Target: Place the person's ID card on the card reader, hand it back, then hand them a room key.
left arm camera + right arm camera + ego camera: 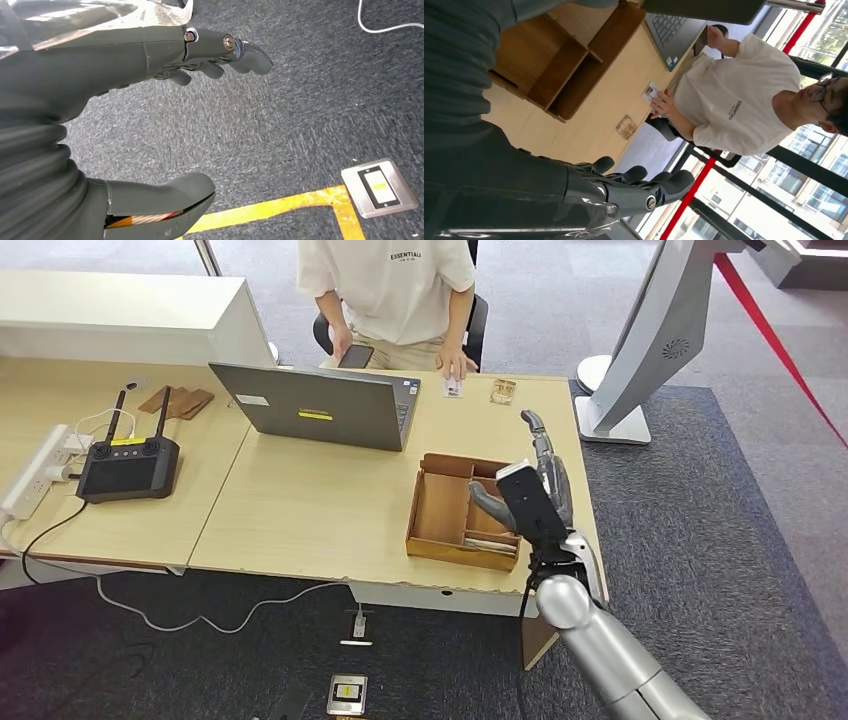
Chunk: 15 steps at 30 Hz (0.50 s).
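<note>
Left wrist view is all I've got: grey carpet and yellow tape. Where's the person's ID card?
Observer: The small white ID card lies at the far edge of the light wooden table, under the seated person's hand.
Operator: And my right hand?
Observer: The right hand hovers over the right end of the brown wooden compartment tray, fingers apart, holding nothing.
Operator: Anything near the card?
Observer: A small brown patterned thing lies beside it, on your right; the open grey laptop stands to its left.
</note>
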{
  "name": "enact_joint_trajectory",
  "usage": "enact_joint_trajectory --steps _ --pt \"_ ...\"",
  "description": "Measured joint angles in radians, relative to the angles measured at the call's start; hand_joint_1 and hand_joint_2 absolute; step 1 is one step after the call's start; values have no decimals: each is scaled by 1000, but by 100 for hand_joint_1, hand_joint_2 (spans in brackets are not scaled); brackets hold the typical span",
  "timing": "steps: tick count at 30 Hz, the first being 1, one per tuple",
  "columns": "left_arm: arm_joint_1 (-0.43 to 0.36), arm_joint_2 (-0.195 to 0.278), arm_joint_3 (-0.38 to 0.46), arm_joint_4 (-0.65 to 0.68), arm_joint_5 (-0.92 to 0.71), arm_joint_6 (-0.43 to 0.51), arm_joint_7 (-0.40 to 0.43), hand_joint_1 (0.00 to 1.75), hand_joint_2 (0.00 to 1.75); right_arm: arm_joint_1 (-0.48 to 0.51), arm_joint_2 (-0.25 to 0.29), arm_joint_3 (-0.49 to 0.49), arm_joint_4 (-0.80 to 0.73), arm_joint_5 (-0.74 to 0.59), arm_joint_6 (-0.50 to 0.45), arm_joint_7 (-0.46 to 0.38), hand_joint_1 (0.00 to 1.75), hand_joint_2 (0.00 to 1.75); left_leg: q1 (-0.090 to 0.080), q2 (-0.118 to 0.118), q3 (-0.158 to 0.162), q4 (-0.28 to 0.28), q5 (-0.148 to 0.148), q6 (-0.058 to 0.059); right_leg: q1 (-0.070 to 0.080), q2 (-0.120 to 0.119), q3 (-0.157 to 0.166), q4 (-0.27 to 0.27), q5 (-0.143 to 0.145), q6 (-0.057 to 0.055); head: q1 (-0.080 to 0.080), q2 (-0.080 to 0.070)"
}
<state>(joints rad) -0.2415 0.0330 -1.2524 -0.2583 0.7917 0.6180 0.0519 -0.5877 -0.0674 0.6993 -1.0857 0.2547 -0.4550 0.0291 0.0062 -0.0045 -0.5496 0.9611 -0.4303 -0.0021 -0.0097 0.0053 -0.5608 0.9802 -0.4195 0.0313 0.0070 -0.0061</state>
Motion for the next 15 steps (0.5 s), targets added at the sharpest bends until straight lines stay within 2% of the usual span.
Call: enact_joint_trajectory --steps 8,15 --pt "5 4 1 0 -5 5 14 0 175 89 -57 16 -113 244 16 93 0 175 0 0 0 0 0 0 0 0 0 0 0 0 0 0" --pt "2 2 1 0 -23 6 25 0 175 126 -80 55 -131 676 57 241 0 175 0 0 0 0 0 0 0 0 0 0 0 0 0 0"
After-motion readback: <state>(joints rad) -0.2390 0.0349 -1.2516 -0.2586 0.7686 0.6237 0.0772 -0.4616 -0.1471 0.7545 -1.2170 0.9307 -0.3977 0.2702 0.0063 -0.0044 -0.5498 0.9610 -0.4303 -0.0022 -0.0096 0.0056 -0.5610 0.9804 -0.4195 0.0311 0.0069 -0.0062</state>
